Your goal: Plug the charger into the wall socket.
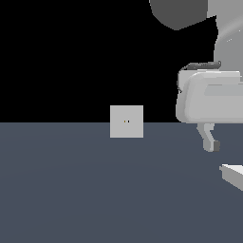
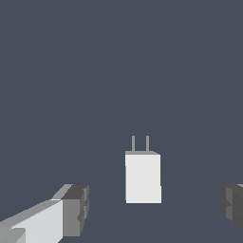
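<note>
The charger (image 2: 142, 178) is a small pale block with two thin prongs, lying flat on the dark floor. In the wrist view it lies between my gripper's (image 2: 153, 207) two dark pads, which are spread wide and touch nothing. In the exterior view the gripper (image 1: 212, 144) hangs a little above the charger (image 1: 232, 174), which is cut off by that view's right edge. Only one finger shows there. The wall socket (image 1: 126, 121) is a pale square plate with two tiny holes. It stands upright farther back, toward the exterior view's left of the gripper.
A dark grey-blue floor (image 1: 95, 190) spreads under everything, with black background behind it. The arm's pale hand body (image 1: 209, 97) and upper links fill the exterior view's upper right.
</note>
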Available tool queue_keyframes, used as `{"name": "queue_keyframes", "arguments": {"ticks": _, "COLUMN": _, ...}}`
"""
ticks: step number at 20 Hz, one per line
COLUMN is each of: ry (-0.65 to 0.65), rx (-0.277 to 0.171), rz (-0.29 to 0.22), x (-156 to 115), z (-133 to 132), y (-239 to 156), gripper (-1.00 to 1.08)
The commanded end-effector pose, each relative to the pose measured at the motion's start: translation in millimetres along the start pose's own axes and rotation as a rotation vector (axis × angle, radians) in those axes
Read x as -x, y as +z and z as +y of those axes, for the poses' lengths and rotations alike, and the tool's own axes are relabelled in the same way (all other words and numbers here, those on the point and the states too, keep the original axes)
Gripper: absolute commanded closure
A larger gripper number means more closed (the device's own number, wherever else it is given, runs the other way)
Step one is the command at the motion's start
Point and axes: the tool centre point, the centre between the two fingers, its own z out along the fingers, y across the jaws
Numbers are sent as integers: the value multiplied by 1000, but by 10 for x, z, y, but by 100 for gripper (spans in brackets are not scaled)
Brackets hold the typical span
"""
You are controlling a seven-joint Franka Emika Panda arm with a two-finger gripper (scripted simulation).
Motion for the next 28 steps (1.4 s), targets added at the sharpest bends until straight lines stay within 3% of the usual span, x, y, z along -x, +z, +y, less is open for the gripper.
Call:
{"name": "queue_keyframes", "arguments": {"ticks": 1, "ry": -2, "rx": -1, "rz": 1, "x": -10, "z": -12, "y": -6, "gripper": -92}}
{"name": "queue_keyframes", "arguments": {"ticks": 21, "ry": -1, "rx": -1, "rz": 0, "x": 42, "z": -14, "y": 493, "gripper": -92}}
{"name": "queue_keyframes", "arguments": {"ticks": 22, "ry": -1, "rx": -1, "rz": 0, "x": 42, "z": -14, "y": 493, "gripper": 108}}
{"name": "queue_keyframes", "arguments": {"ticks": 28, "ry": -1, "rx": -1, "rz": 0, "x": 42, "z": -14, "y": 493, "gripper": 108}}
